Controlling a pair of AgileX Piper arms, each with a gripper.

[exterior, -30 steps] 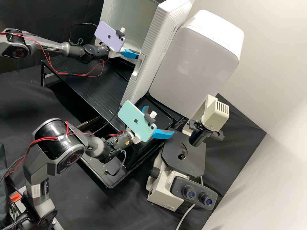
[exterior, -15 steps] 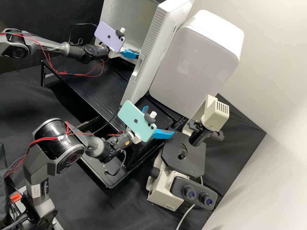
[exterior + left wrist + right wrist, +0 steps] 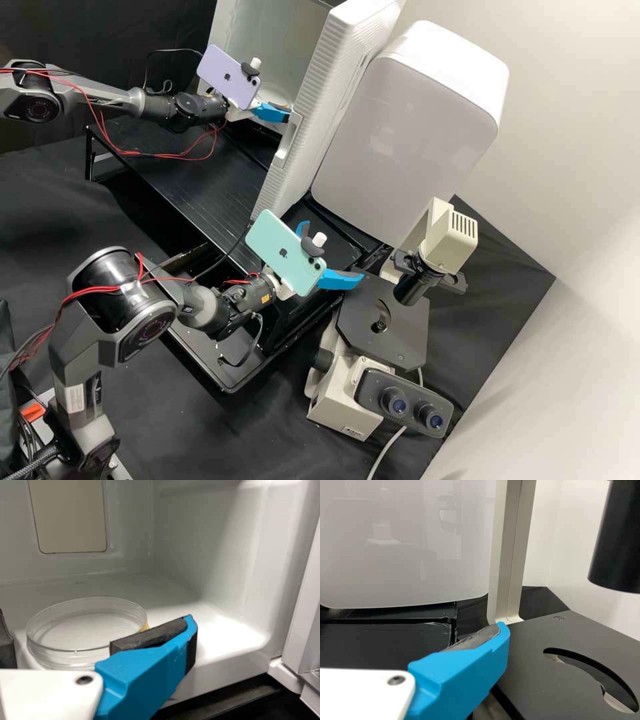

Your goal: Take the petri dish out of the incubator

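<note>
Nothing is changing: the left gripper point(image 3: 94, 639) is staying with fingers apart, one each side of the petri dish point(image 3: 82, 622), not gripping yet.

Incubator point(image 3: 333, 87) is showing white, its door edge ribbed in fine lines. Petri dish point(image 3: 85, 630) is reading clear, with 1 yellow fleck at the rim. Left gripper point(image 3: 273, 113) and right gripper point(image 3: 337, 270) are showing bright blue fingers with black pads. Lilac phone point(image 3: 229, 75) and mint-green phone point(image 3: 285, 252) are riding the 2 wrists. Microscope point(image 3: 337, 400) is showing cream, its stage point(image 3: 393, 337) black. Wires point(image 3: 167, 155) are showing red.
</note>
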